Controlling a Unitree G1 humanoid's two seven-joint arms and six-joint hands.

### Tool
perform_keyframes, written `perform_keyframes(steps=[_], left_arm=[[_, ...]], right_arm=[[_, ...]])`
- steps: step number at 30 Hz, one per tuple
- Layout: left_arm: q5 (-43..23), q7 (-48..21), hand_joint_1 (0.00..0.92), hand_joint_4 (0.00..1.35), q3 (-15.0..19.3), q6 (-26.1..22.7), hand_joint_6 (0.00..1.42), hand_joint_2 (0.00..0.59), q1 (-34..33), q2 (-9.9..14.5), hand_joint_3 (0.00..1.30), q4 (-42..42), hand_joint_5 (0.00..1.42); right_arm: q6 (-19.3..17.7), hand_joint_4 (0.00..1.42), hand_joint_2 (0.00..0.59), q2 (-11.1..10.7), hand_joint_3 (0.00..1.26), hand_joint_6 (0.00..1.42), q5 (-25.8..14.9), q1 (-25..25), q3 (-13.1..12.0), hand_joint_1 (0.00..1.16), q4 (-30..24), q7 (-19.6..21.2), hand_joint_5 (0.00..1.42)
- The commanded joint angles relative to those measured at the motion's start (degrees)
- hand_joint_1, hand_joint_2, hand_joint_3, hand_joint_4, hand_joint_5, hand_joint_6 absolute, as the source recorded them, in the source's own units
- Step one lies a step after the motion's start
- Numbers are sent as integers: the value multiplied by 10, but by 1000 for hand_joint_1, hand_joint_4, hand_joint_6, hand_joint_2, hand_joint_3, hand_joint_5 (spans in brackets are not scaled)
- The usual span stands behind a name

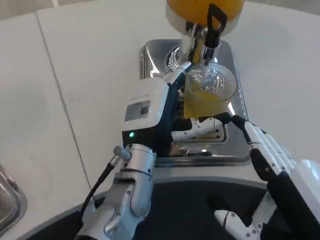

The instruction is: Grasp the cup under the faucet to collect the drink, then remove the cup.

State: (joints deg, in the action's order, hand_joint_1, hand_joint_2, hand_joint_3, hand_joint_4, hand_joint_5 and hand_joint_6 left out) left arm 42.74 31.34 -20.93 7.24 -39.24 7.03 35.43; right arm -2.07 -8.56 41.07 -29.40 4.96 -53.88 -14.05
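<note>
White table (90, 65) all around, with a thin dark seam running from the upper left down toward the lower middle. Shiny metal tray (239, 107) in the upper middle of the frame, sitting flat on the table. Round drink dispenser (200, 10) full of orange juice at the top edge, with a silver faucet (199, 42) and a black handle (216, 22) hanging over the tray. Bit of a metal thing (10, 200) at the lower left edge, too cut off to name.

Clear plastic cup (209, 90) right under the faucet, above the tray, partly full of yellow juice. Left hand (175, 107) wrapped around the cup from the cup's left side, still closing on it, with white fingers (200, 131) curled under the cup's bottom. Left forearm (127, 200) coming up from the lower middle, blocking part of the tray's left side. Small green light (132, 134) glowing on the wrist. Label (138, 110) on the white back of the hand, print too small to read.

Right hand (267, 155) at the lower right, close to the cup's lower right side. Fingers stretched out straight and apart, black tip near the tray's edge, holding nothing.
</note>
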Motion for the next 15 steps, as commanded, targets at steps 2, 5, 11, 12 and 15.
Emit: perform_keyframes(steps=[2, 5, 11, 12, 15], left_arm=[[1, 0, 284, 505, -9, -28, 1075, 8, -7, -24, 379, 1, 845], [0, 2, 257, 519, -10, -43, 1098, 0, -7, -35, 384, 0, 867], [3, 12, 200, 528, -12, -80, 1087, 0, -20, -61, 389, 9, 853], [3, 16, 194, 527, -12, -85, 1088, 0, -24, -65, 399, 13, 854], [12, 50, 299, 689, -15, -99, 1273, 9, -31, -77, 557, 24, 1032]], right_arm=[[12, 0, 388, 1, 0, 29, 2, -1, -3, 432, -10, -6, 0], [18, 0, 391, 2, 0, 30, 2, 0, -8, 433, -10, -8, 0], [29, 0, 389, 3, 0, 54, 2, 4, -8, 450, -9, -7, 0], [31, 0, 388, 3, 0, 56, 2, 6, -9, 452, -8, -7, 0], [39, 0, 387, 4, 0, 71, -2, 12, -13, 458, -6, -7, 0]])
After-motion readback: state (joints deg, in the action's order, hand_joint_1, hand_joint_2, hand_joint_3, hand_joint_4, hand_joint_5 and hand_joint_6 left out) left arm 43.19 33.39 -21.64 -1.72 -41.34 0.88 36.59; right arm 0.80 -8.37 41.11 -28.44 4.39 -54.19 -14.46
